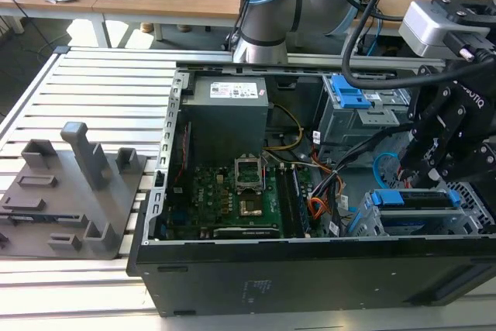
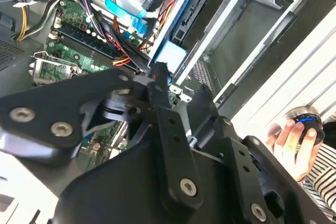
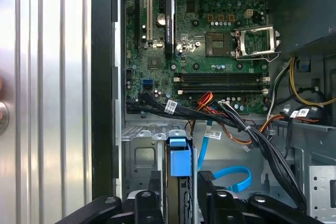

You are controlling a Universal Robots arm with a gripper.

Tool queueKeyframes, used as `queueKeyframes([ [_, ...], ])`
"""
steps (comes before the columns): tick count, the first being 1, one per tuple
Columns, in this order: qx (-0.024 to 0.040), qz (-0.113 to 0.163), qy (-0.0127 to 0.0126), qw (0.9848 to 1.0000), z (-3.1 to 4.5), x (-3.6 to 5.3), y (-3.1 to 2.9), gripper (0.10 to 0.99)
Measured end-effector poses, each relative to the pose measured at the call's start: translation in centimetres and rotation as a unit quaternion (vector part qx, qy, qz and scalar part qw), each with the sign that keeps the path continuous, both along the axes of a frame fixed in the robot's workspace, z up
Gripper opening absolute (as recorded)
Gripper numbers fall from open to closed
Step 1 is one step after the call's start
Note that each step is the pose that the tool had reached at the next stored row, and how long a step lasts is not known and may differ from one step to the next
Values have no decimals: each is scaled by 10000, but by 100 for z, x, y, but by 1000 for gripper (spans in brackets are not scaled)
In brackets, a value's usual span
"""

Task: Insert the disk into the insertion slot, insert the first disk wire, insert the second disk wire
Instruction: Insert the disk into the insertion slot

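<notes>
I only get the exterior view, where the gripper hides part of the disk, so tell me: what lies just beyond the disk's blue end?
Observer: In the first wrist view the disk shows edge-on directly in front of the gripper. A bundle of black cables crosses between its blue end and the motherboard.
Operator: Understood. Is anyone close to the rig? My view has no person in it.
Observer: Yes. In the second wrist view a person's hand holds a round, blue-ringed knob over the slatted table beside the case.
</notes>
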State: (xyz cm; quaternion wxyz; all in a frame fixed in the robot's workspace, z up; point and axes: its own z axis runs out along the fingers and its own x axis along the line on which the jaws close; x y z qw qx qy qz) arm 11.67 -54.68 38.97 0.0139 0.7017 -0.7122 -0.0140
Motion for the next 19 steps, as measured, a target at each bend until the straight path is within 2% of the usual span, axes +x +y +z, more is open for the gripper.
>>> queueKeyframes([
  [5,1,0,0,10000,-2,0,0,118],
  [19,1,0,0,10000,-5,0,0,106],
])
